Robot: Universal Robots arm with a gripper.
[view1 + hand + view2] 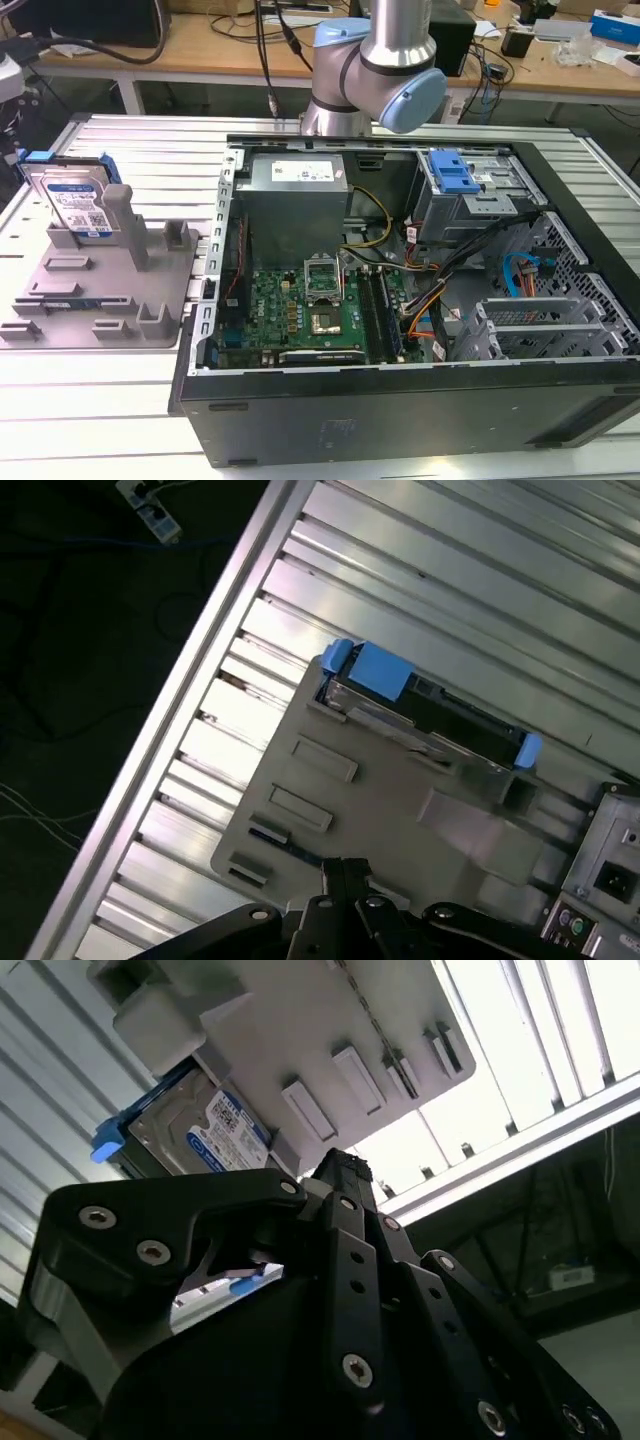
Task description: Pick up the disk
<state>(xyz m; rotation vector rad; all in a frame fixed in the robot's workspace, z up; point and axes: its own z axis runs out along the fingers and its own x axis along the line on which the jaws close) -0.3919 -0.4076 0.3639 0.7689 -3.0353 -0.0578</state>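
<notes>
Disk point(78, 205) stands up on its thin edge in a slot at the back of a grey plastic holder point(100, 290). The holder lies on a table point(100, 400) made of long shiny metal strips, at the exterior view's left of the open computer case point(400, 425). The disk is flat and silver with square corners. It has a white and blue sticker on its wide face and blue plastic rails on its sides.

In the exterior view the robot arm point(375, 70) is up high behind the case. It has a smooth silver tube and round joints with light blue caps.

In the second wrist view the gripper point(340, 1165) is black, with flat bars held by small silver screws. The bars come together at one narrow tip, so the pincer looks closed, and it holds nothing. The disk point(200, 1135) is past the tip and not touching it.

In the first wrist view the same black tip point(342, 865) hangs over the near edge of the holder point(330, 810). The disk point(440, 720) is at the far edge, well apart from it.

Inside the case are a green board point(300, 310) and a grey metal power box point(295, 190).
</notes>
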